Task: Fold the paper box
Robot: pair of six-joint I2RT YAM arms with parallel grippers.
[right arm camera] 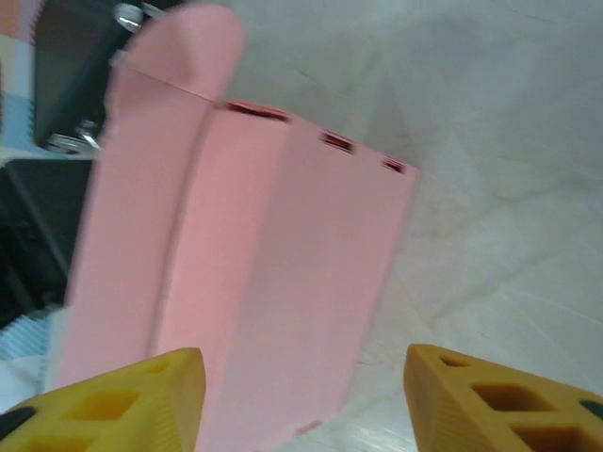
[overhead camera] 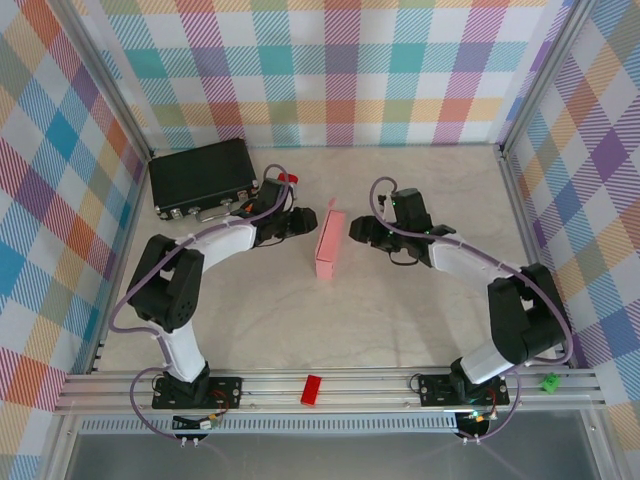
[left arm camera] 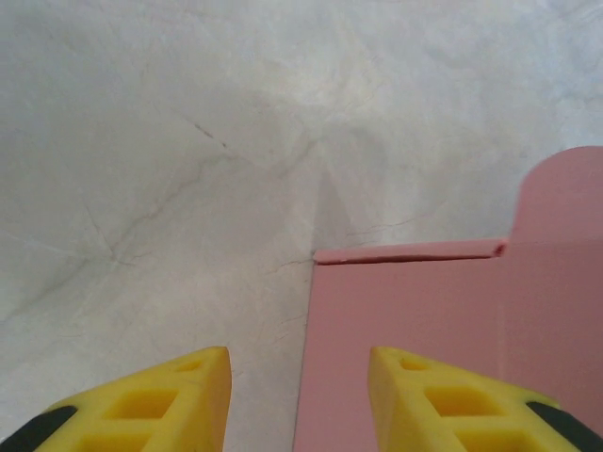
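The pale-pink paper box (overhead camera: 329, 245) lies partly folded mid-table as a long narrow shape, one side raised. My left gripper (overhead camera: 305, 222) sits just left of its far half, open; in the left wrist view its yellow fingers (left arm camera: 179, 400) straddle the edge of the pink card (left arm camera: 452, 339), and a rounded tab rises at the right. My right gripper (overhead camera: 356, 230) is just right of the box, open. In the right wrist view the box (right arm camera: 254, 264) shows folded panels, slots and a rounded flap, with the wide-apart fingers (right arm camera: 499, 405) in front of it, holding nothing.
A black case (overhead camera: 203, 178) stands at the back left, behind the left arm, also seen as a dark case (right arm camera: 66, 56) in the right wrist view. A small red block (overhead camera: 312, 390) lies on the front rail and a green piece (overhead camera: 549, 381) at its right end. Plaid walls enclose the table.
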